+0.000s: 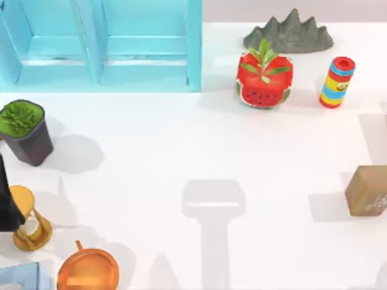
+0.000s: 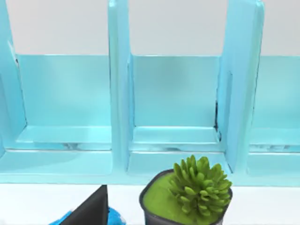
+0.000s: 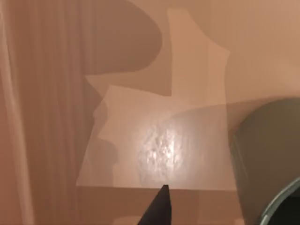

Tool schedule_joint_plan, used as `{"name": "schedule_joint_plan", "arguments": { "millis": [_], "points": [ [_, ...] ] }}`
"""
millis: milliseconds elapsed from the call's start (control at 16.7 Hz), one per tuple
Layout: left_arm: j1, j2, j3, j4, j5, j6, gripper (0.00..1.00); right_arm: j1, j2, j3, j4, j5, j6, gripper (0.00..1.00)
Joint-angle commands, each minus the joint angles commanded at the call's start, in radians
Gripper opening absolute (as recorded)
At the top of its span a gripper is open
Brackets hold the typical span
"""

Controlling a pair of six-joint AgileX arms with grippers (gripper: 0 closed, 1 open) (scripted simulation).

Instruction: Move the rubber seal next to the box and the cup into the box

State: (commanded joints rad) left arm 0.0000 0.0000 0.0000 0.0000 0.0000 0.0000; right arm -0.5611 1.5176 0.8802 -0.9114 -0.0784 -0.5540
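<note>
The blue shelf unit (image 1: 103,45) at the upper left of the top view is looking like smooth, glossy plastic, catching pale highlights along its ledges. The rubber seal (image 1: 367,191) at the right edge is showing a matt tan face with faint whitish marks. The cup (image 3: 267,159) is appearing matt grey-green. The orange pot (image 1: 88,270) at the bottom left is gleaming softly.

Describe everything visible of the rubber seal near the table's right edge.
The rubber seal is a small tan-brown, cube-like block with rounded edges and faint whitish marks on one face. It looks matte, and it sits slightly turned on the white table at the top view's right side, casting a soft shadow to its left. Nothing touches it but the table. In the right wrist view it is out of sight, with only a shiny tan surface showing beside a grey-green cup.
</note>
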Motion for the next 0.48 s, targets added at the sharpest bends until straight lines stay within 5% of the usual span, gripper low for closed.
{"name": "schedule_joint_plan", "arguments": {
  "millis": [120, 480],
  "points": [
    [0.000, 0.000, 0.000, 0.000, 0.000, 0.000, 1.00, 0.000, 0.000, 0.000, 0.000, 0.000, 0.000, 1.00],
    [0.000, 0.000, 0.000, 0.000, 0.000, 0.000, 1.00, 0.000, 0.000, 0.000, 0.000, 0.000, 0.000, 1.00]
  ]
}}
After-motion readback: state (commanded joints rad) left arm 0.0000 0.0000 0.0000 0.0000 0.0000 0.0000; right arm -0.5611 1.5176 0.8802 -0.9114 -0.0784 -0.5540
